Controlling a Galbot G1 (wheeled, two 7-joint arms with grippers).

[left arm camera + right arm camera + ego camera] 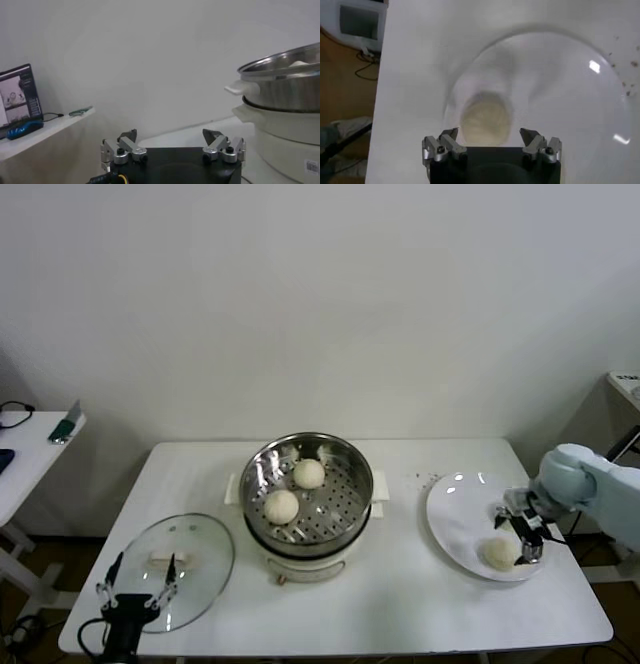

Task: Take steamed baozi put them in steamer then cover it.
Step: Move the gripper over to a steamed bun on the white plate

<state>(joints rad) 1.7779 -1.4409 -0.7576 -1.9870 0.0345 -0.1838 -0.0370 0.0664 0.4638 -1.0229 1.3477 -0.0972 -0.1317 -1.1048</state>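
Right end effector (528, 536) poised, jaws spread, over the last visible bun on the plate.

Two small cream-white steamed baozi (282, 506) already sit in the round stainless-steel steamer (352, 456) mid-desk; one more (485, 120) lies on the flat white plate (452, 506). To grip it well, centre the bun between the jaws, descend, close gently. Left end effector (136, 577) waits open by the round glass lid (200, 546).

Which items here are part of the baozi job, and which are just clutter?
Job: steamer holding two baozi; third baozi on white plate under open right pincer; glass lid; left pincer, open.
Clutter: side table, crumbs.
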